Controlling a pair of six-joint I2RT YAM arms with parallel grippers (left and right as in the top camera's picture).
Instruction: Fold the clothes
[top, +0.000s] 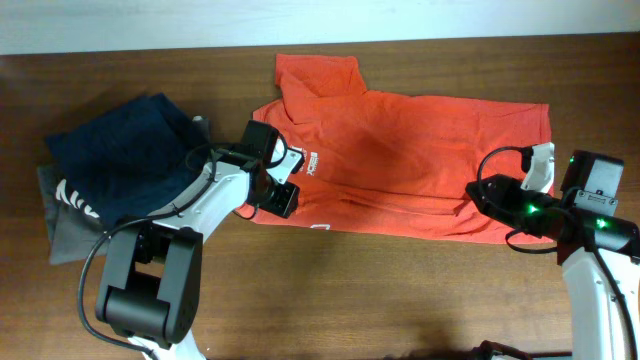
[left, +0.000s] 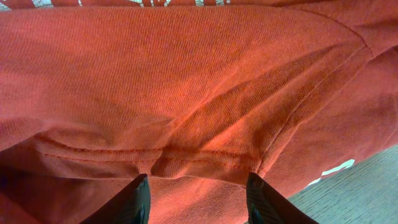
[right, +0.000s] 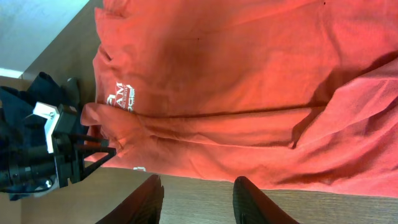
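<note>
While the orange-red T-shirt (top: 400, 130) lies spread mid-frame, a navy garment (top: 120, 150) on a grey garment (top: 62, 238) crowds the left, just behind the left gripper (top: 284, 196), fingers spread astride a hem. The right gripper (top: 470, 193) has fingers spread at the shirt's lower-right edge.

T-shirt (top: 400, 140) on table (top: 350, 290); 2 stacked garments (top: 110, 155) L of it; L hand (top: 283, 196), R hand (top: 476, 191) at its ends.

It looks like a robotics lab: a cabled left arm (top: 215, 195) and right arm (top: 600, 290) stand at a wood-grain worktop (top: 400, 290) below a pale wall (top: 150, 20).
</note>
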